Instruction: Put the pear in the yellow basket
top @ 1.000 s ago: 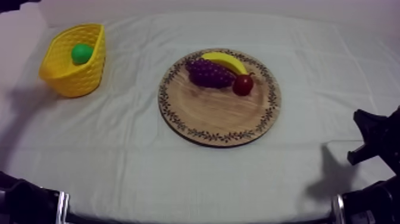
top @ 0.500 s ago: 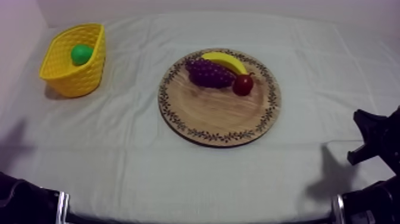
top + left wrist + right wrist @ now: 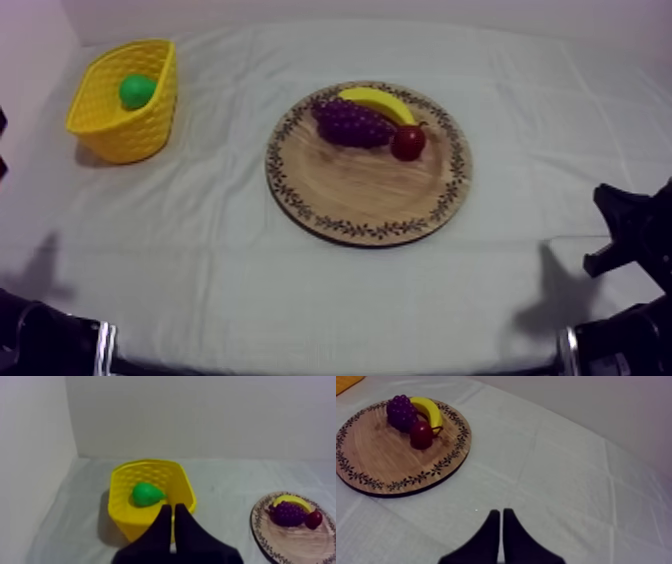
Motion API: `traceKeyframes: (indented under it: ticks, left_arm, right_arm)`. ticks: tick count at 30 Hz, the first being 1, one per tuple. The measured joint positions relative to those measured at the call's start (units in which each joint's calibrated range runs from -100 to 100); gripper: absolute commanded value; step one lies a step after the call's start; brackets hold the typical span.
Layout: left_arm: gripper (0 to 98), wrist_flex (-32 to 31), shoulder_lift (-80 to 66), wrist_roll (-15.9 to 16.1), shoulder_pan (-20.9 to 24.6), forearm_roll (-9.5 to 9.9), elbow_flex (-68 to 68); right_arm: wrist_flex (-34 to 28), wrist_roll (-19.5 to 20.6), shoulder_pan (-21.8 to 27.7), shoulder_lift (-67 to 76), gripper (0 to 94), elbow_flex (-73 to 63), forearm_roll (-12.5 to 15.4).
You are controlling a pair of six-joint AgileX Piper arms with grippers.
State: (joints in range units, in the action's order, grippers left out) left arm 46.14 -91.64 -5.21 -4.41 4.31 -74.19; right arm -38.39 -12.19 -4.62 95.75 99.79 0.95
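Pear (image 3: 137, 90) noted lying inside yellow basket (image 3: 125, 142), off the wooden board (image 3: 360, 205). Left gripper (image 3: 173, 508) seen empty, fingers together, near the basket. Its shadow has been drawn away from the basket over the last second. Right gripper (image 3: 501, 512) likewise closed on nothing. Placement judged done.

No readable text or labels anywhere.

Bare test setup: cloth-covered table (image 3: 560, 120), blank wall (image 3: 200, 416)
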Motion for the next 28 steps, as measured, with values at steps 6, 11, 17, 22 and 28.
traceKeyframes:
  ticks: [6,11,17,22,28]
  left_arm:
    - [0.0,-5.7,-6.7,-1.2,0.8,-0.56,-11.6]
    - [0.0,-10.6,-8.2,0.2,0.8,-1.32,-19.9]
    - [0.0,-11.4,-8.4,3.6,1.0,-2.25,-24.9]
    - [0.0,-11.7,-8.4,2.2,1.0,-2.32,-25.1]
    - [0.0,-11.7,-8.4,-4.6,1.0,-2.37,-25.1]
  right_arm:
    - [0.0,0.0,0.0,0.0,0.5,0.0,0.0]
    - [0.0,0.0,0.0,0.0,0.5,0.0,0.0]
    - [0.0,0.0,0.0,0.0,0.5,0.0,0.0]
    - [0.0,0.0,0.0,0.0,0.5,0.0,0.0]
    - [0.0,0.0,0.0,0.0,0.5,0.0,0.0]
